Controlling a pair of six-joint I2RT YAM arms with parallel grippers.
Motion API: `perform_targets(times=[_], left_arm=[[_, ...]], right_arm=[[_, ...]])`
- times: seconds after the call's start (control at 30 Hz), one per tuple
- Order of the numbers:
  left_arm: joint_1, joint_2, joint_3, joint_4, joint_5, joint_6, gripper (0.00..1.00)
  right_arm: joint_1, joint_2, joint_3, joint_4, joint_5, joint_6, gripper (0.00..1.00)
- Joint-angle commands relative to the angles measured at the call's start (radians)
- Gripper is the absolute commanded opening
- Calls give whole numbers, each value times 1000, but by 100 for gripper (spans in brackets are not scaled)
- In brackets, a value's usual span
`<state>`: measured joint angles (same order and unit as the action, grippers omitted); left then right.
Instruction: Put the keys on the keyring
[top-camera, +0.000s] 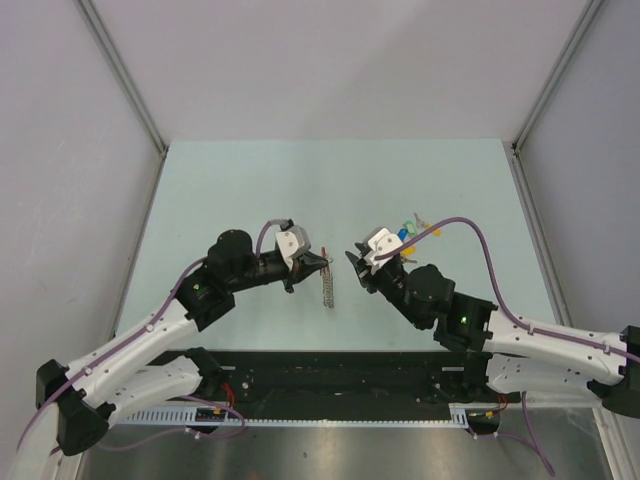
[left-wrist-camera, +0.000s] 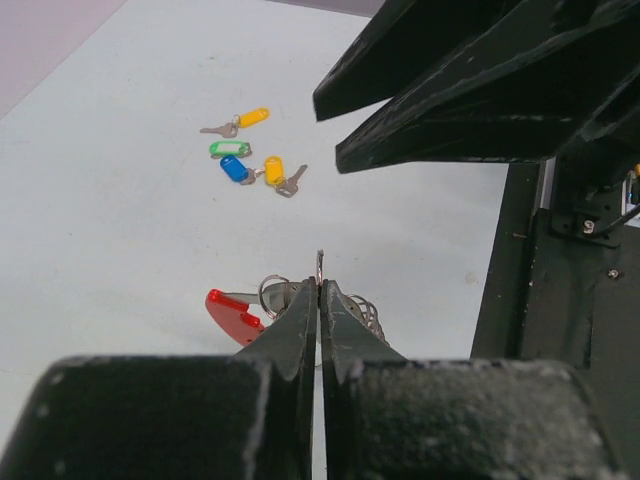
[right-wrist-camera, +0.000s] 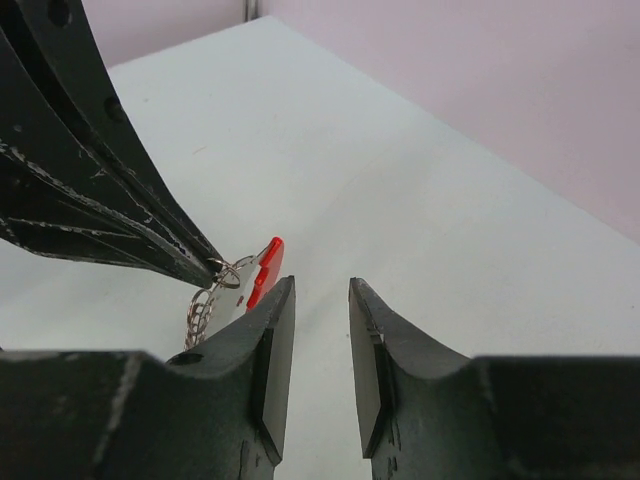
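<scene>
now left end effector (left-wrist-camera: 320, 288) pinched shut on keyring (left-wrist-camera: 232, 312); right end effector (right-wrist-camera: 322, 300) just beside it, jaws parted, empty. keys (left-wrist-camera: 250, 160) lie on surface (left-wrist-camera: 110, 240), close together. hold ring steady, fetch one key.

surface: pale green table (top-camera: 250, 180) | lying on it: keys (left-wrist-camera: 236, 167), heads yellow, green, blue, clustered

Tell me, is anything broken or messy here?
Nothing looks broken or spilled. The left gripper pinches the keyring by its thin metal ring, and the keys lie together on the table, apart from it.
</scene>
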<state>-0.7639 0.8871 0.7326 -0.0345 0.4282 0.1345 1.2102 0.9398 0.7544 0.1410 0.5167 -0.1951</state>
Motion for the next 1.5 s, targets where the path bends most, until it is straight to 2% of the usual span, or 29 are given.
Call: perform_targets(times=[0.0,0.37,0.5,0.83,0.97,1.2,1.33,1.47], left_arm=[[-5,7,40,61,-17,-65,0],[-5,4,42,64,-14,-82,1],[-5,6,42,64,-22,-91,1],[-3,26,54,51,-74,-128,1],[-2,30,56,56,-75,-176,0],[26,30,56,64,-62,-242,0],[67,38,70,41,-100,-236,0],[104,42,77,2,-120,-230,0]], right_arm=[[0,-29,-23,91,37,42,34],[0,73,-30,187,40,29,35],[2,106,-32,203,-32,40,35],[12,152,-30,239,-73,60,35],[31,189,-29,259,-24,62,35],[40,209,-29,252,149,82,40],[-18,148,-29,189,135,126,42],[-156,79,-29,60,54,216,43]])
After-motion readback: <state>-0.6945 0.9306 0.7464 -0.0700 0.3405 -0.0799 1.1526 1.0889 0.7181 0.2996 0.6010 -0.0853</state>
